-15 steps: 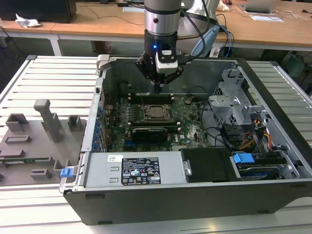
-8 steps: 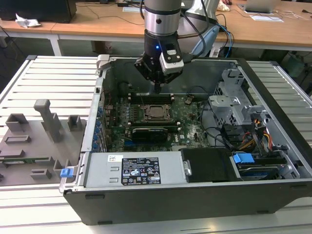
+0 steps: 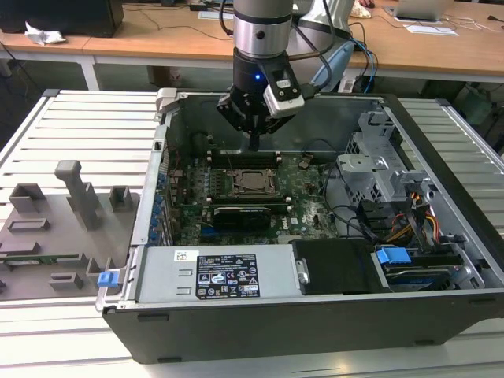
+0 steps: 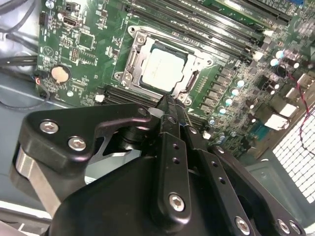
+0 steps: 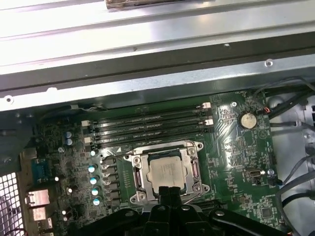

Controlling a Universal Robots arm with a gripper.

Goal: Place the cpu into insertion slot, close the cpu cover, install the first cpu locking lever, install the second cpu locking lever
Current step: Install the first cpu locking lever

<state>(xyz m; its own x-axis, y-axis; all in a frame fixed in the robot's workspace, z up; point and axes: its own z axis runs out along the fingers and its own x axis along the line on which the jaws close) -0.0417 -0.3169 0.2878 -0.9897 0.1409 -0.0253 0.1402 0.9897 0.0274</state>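
**Inspection: cpu seated, claw pressed together above the socket**

We find the computer case lying open on its side, with the green circuit board flat on its floor. The arm reaches down into the case. In the exterior view the gripper hangs above the board, over the long black memory slots and just beside the socket. It appears clear of the board surface.

In the second wrist view the fingers lie pressed together into one narrow tip. We see nothing pinched between them.

The cpu sits in the insertion slot, pale metal top upward, square to the socket. The slot lies in the middle part of the board, next to the memory slots and away from the board's corners.

The cpu cover lies flat around the chip, whose top shows through its window. Both wrist views agree on this.

We cannot tell whether either locking lever is hooked down; the wire parts at the frame's sides are too fine to judge.
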